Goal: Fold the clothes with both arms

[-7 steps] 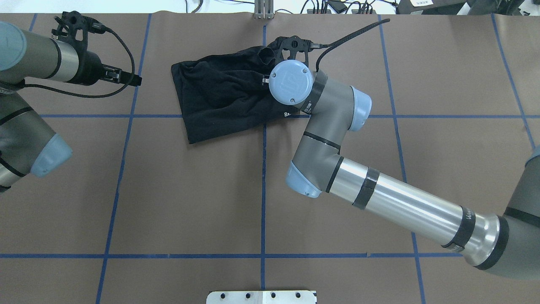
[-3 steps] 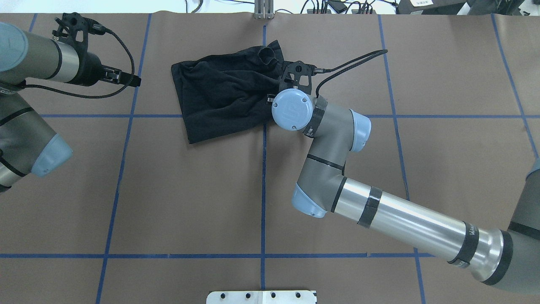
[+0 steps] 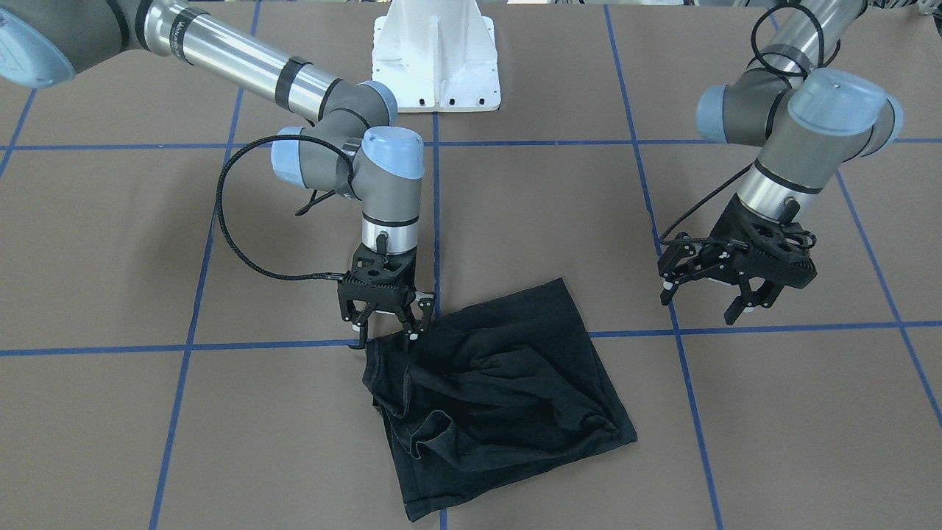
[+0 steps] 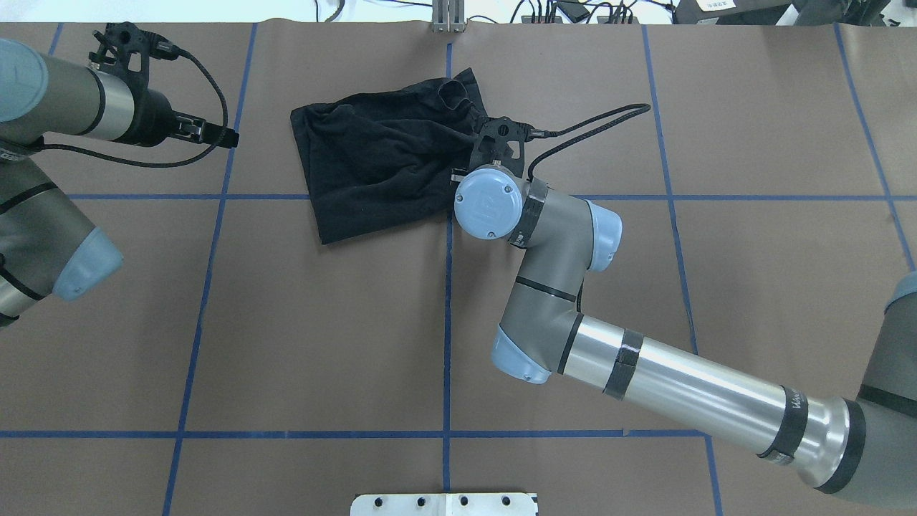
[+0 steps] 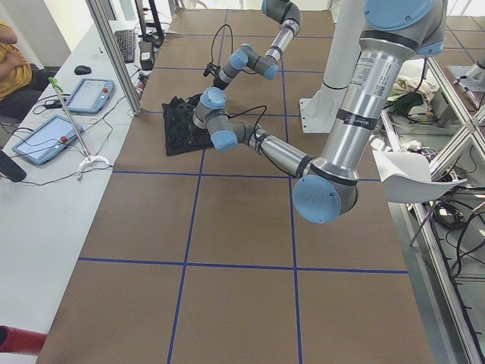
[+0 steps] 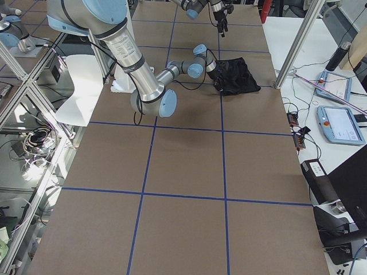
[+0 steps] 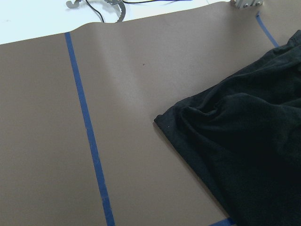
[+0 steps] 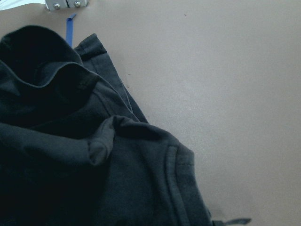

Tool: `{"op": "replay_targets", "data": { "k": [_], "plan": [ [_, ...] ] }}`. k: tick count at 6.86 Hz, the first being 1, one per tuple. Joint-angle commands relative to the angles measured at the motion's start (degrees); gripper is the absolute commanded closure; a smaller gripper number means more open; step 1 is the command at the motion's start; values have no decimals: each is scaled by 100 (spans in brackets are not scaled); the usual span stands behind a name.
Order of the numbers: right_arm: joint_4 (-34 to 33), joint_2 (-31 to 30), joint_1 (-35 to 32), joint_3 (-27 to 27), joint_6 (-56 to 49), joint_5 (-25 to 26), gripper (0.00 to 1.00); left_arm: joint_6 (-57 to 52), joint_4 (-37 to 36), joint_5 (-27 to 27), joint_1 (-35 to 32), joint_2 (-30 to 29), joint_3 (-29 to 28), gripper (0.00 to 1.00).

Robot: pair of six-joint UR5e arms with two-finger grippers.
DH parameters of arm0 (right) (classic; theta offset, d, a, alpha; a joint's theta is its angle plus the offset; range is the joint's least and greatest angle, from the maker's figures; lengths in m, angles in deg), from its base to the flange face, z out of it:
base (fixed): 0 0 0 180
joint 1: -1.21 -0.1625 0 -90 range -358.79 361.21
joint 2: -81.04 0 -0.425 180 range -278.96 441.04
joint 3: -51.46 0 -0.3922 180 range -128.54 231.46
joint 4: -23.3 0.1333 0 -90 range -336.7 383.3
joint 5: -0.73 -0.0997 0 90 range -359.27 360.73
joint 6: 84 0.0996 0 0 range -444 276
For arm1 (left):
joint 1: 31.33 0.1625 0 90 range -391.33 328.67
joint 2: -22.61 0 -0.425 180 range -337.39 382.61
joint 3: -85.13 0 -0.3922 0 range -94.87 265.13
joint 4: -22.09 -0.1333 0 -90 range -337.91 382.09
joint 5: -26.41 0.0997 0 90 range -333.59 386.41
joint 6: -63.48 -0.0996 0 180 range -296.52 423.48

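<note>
The clothes are one black T-shirt [image 3: 500, 390], lying crumpled and partly folded on the brown table; no print shows. It also appears as the dark heap [image 4: 380, 165] in the overhead view. My right gripper [image 3: 386, 331] points down at a slant at the shirt's corner nearest the robot. Its fingers are spread open and straddle the hem, with the tips at cloth level. In the overhead view the right arm's wrist [image 4: 489, 203] hides that gripper. My left gripper [image 3: 736, 291] is open and empty, hovering above bare table well clear of the shirt's side edge. The left wrist view shows a shirt corner [image 7: 254, 141].
Blue tape lines [image 4: 448, 322] divide the brown table cover into squares. The white pedestal base [image 3: 436, 59] stands at the robot's edge of the table. Cables and a metal bracket [image 4: 448, 18] lie along the far edge. Tablets [image 5: 87, 95] sit on a side bench.
The right wrist has drawn back toward the robot, from over the shirt to its near right corner. The shirt and the left arm have stayed put.
</note>
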Motion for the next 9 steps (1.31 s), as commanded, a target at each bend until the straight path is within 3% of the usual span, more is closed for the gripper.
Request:
{"op": "replay_targets", "data": {
  "k": [1,4,6,8,9],
  "plan": [
    [-13,-151,8,-167,22,90,100,0,0,0,0,1,6,0],
    [-84,-826,410,-1385,39,134,100,0,0,0,0,1,6,0],
    [-267,-1485,1113,-2387,232,502,100,0,0,0,0,1,14,0],
    [-427,-2293,1361,-3390,206,565,100,0,0,0,0,1,14,0],
    [-427,-2497,1362,-3550,128,530,100,0,0,0,0,1,15,0]
  ]
}}
